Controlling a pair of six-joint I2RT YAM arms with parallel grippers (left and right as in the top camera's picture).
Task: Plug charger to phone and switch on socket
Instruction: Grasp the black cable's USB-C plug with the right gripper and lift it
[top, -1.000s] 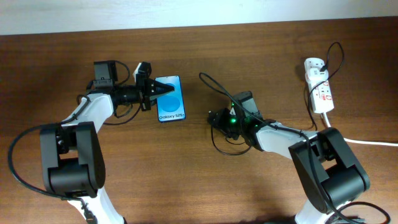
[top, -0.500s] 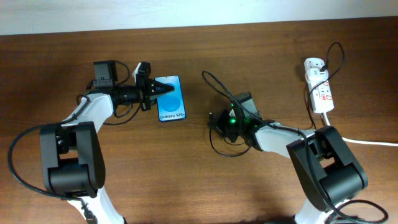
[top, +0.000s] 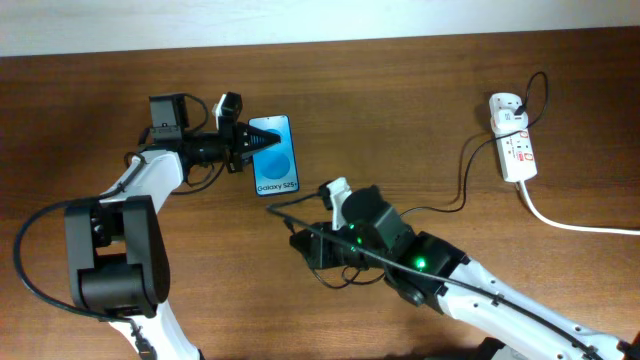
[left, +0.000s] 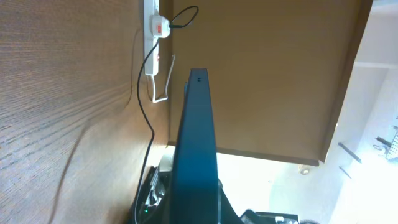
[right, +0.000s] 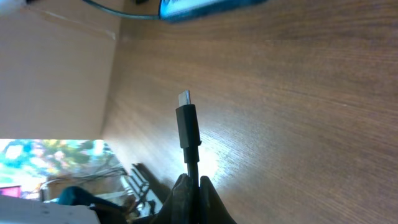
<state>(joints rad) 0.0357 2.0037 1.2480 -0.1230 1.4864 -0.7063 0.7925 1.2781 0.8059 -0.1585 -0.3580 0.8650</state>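
Note:
The phone (top: 275, 156) is held above the table with its blue screen up, and my left gripper (top: 238, 147) is shut on its left edge. The left wrist view shows the phone (left: 196, 137) edge-on between the jaws. My right gripper (top: 301, 246) sits in front of the phone and is shut on the charger cable just behind its plug. The plug tip (right: 186, 118) sticks out past the fingers (right: 194, 184) toward the phone (right: 205, 7), a short way off. The charger's thin black cable (top: 458, 190) trails right to the white socket (top: 512, 150), also in the left wrist view (left: 154, 34).
The socket's thick white cord (top: 580, 225) runs off the right edge. Slack charger cable (top: 295, 203) loops over the wood between the socket and the right arm. The table's far edge meets a pale wall at the top.
My right arm has swung from the table's middle toward the front left, carrying the plug to just below the phone and pulling the cable out longer. The left gripper and phone have stayed put.

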